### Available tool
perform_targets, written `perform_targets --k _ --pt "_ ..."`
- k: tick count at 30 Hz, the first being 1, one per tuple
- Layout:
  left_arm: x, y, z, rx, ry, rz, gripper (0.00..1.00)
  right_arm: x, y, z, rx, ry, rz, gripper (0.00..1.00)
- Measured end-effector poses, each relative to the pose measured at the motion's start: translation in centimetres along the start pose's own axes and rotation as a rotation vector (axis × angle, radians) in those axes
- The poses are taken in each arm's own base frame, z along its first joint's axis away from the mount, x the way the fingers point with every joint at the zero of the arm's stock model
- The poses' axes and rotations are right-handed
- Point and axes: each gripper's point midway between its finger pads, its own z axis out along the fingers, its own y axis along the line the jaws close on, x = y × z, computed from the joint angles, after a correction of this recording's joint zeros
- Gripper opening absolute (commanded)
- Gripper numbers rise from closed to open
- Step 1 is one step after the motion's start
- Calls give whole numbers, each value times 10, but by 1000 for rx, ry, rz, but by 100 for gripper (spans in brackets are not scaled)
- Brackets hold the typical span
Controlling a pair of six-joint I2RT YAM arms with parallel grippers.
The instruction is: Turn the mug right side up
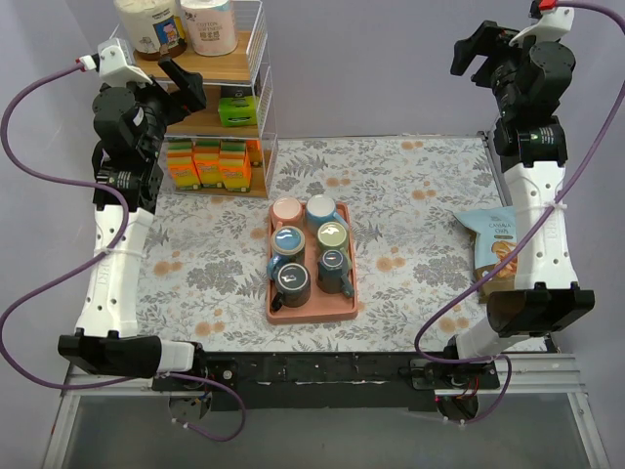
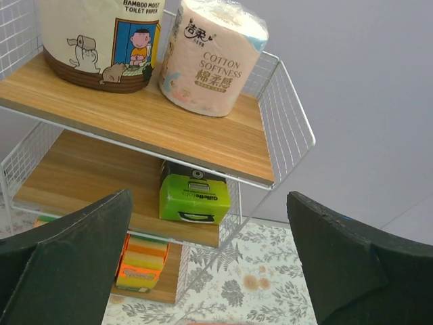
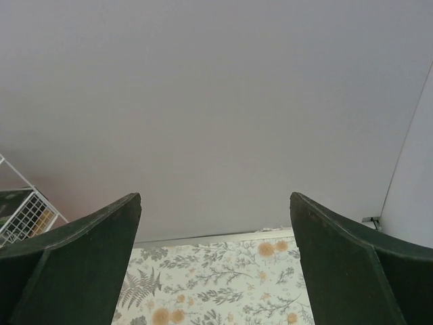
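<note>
A pink tray (image 1: pixel 311 311) lies mid-table in the top view with several mugs standing close together on it: a peach one (image 1: pixel 286 210), a light blue one (image 1: pixel 320 208), a blue one (image 1: pixel 288 239), an olive one (image 1: pixel 332 234), a dark blue one (image 1: pixel 334 264) and a black one (image 1: pixel 291 281). I cannot tell from above which of them are upside down. My left gripper (image 1: pixel 186 83) (image 2: pixel 208 196) is open and empty, raised beside the shelf rack. My right gripper (image 1: pixel 479 54) (image 3: pixel 215 196) is open and empty, raised high at the back right. Both are far from the tray.
A white wire shelf rack (image 1: pixel 262 107) (image 2: pixel 287 122) stands at the back left with two paper rolls (image 2: pixel 211 57) on top, a green box (image 2: pixel 195 196) below and sponge packs (image 1: pixel 205 164) at the bottom. A snack bag (image 1: pixel 493 244) lies at the right edge.
</note>
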Motion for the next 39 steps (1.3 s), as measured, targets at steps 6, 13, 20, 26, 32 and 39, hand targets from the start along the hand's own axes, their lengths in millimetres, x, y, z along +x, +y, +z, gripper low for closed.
perform_targets --k 6,13,20,26,32,39 --pt "8 1 -6 2 24 -20 98 18 -6 1 29 53 28 98" --pt "49 10 -22 -25 132 -104 98 51 -6 12 23 151 112 88" --pt "141 43 -54 -165 336 -251 98 192 21 -22 -49 534 205 95" --pt "167 44 -73 -216 459 -311 98 257 92 -96 -271 730 111 95" --pt "188 55 -58 -337 587 -306 98 235 92 -136 -338 673 39 95" --pt "237 93 -91 -577 733 -302 98 233 108 -203 -505 655 -50 93"
